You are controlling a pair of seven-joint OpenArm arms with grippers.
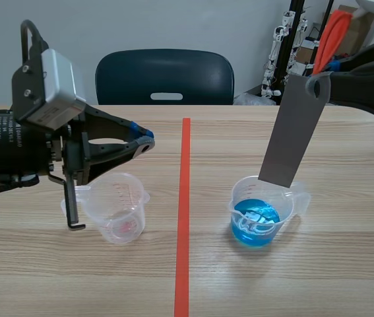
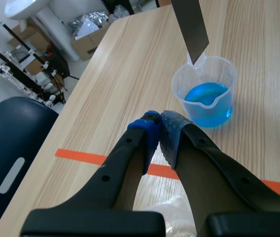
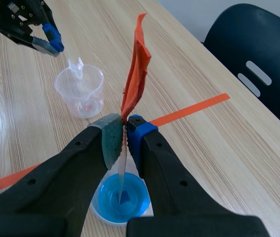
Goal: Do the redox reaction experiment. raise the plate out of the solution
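Note:
A long grey plate (image 1: pixel 295 129) hangs tilted from my right gripper (image 1: pixel 318 82), which is shut on its top end beside an orange ribbon (image 1: pixel 330 36). The plate's lower edge is at the rim of a clear beaker (image 1: pixel 239 198) holding blue solution (image 1: pixel 256 221). From the left wrist the plate (image 2: pixel 191 24) ends above that beaker (image 2: pixel 228 74). The right wrist view shows my right gripper (image 3: pixel 125 126) pinching the plate (image 3: pixel 122 173) edge-on, above the blue solution (image 3: pixel 120 200). My left gripper (image 1: pixel 148 140) (image 2: pixel 159 123) is shut on nothing, above an empty beaker (image 1: pixel 117 208).
An orange tape line (image 1: pixel 184 211) runs down the table between the two beakers. A dark blue chair (image 1: pixel 165 76) stands behind the table's far edge. Stands and boxes (image 1: pixel 285 39) are behind the far right corner.

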